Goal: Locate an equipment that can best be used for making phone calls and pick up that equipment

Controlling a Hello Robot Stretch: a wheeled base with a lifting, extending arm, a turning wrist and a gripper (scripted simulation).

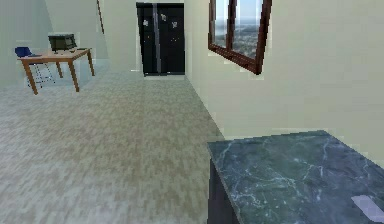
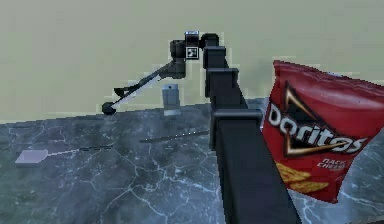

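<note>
A dark marbled countertop (image 2: 120, 185) spreads across the arm side view. A pale flat rectangular thing (image 2: 32, 156) lies on it at the left, and its shape is too vague to name. The same kind of pale patch (image 1: 365, 203) lies on the countertop (image 1: 290, 175) at the forward view's right edge. A small grey upright thing (image 2: 172, 95) stands by the wall. The arm (image 2: 235, 130) rises over the counter. The gripper (image 2: 110, 104) reaches left near the wall, above the counter's back edge. It holds nothing: behind its far end are bare wall and countertop.
A red chips bag (image 2: 320, 130) stands right of the arm. A thin dark stick (image 2: 175, 136) lies mid-counter. Ahead, open carpet (image 1: 110, 140) leads to a dark double door (image 1: 162, 40), a wooden table (image 1: 55, 65) with a dark box and a blue chair (image 1: 22, 52). A window (image 1: 238, 30) is in the wall on the right.
</note>
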